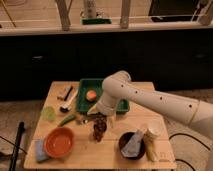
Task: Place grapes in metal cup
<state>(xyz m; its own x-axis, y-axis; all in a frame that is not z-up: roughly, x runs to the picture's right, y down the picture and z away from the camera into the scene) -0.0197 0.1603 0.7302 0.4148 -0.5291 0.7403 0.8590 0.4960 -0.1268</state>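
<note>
The grapes (pixel 99 129), a dark purple-brown bunch, lie lengthwise just below my gripper (pixel 101 118) on the middle of the wooden table (pixel 100 157). The gripper is at the end of the white arm, which reaches in from the right, and it is open above the bunch. It sits in front of the green tray (pixel 114 86). A small dull object (pixel 83 120) sits just left of the gripper; I cannot tell whether it is the metal cup.
An orange round fruit (pixel 91 95) lies in the green tray. On the table are an orange bowl (pixel 59 141), a blue cloth (pixel 39 150), a green cup (pixel 48 113), a brush (pixel 68 101), a black bowl (pixel 131 143) and a white cup (pixel 154 131).
</note>
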